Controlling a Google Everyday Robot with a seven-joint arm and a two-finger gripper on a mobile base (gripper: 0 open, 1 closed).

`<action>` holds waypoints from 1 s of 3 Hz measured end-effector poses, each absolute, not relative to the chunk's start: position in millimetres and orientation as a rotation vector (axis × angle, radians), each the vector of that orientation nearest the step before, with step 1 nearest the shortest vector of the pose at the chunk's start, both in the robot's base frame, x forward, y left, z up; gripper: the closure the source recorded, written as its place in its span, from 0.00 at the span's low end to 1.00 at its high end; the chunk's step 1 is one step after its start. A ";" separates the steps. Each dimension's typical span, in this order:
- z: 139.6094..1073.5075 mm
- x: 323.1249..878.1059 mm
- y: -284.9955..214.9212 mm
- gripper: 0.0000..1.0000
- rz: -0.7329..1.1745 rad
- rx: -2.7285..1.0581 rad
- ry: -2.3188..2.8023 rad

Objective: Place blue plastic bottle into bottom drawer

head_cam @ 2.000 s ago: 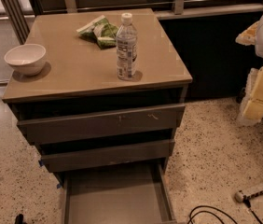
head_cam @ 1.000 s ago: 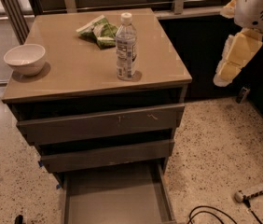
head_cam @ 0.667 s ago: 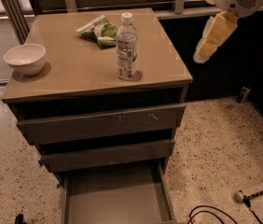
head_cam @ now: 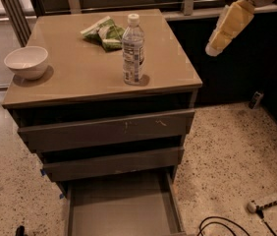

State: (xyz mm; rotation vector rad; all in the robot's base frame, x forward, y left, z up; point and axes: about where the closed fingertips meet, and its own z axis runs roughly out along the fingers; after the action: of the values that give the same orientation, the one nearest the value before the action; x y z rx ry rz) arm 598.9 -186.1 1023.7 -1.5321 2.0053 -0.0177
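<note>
Blue plastic bottle [head_cam: 133, 50]: clear, white cap, white-and-blue label, upright on cabinet top [head_cam: 79, 77] near the front right, just in front of green snack bag [head_cam: 104, 32]. Bottom drawer [head_cam: 121, 205] pulled open. Gripper [head_cam: 217, 44] up at top right, off the cabinet, holding nothing; open.

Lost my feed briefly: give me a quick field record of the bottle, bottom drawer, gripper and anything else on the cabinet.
bottle: clear plastic water bottle, white cap, upright on grey-brown cabinet top
bottom drawer: shallow grey tray, pulled open
gripper: yellow, in the air right of the cabinet, apart from the bottle
others: white bowl at left; green-white snack bag behind bottle
</note>
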 end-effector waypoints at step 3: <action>978.8 665.4 -125.4 0.00 0.241 -1.429 1.905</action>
State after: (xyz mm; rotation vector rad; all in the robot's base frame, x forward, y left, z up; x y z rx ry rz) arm 665.4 -125.4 978.8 -1.4292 1.9047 0.2410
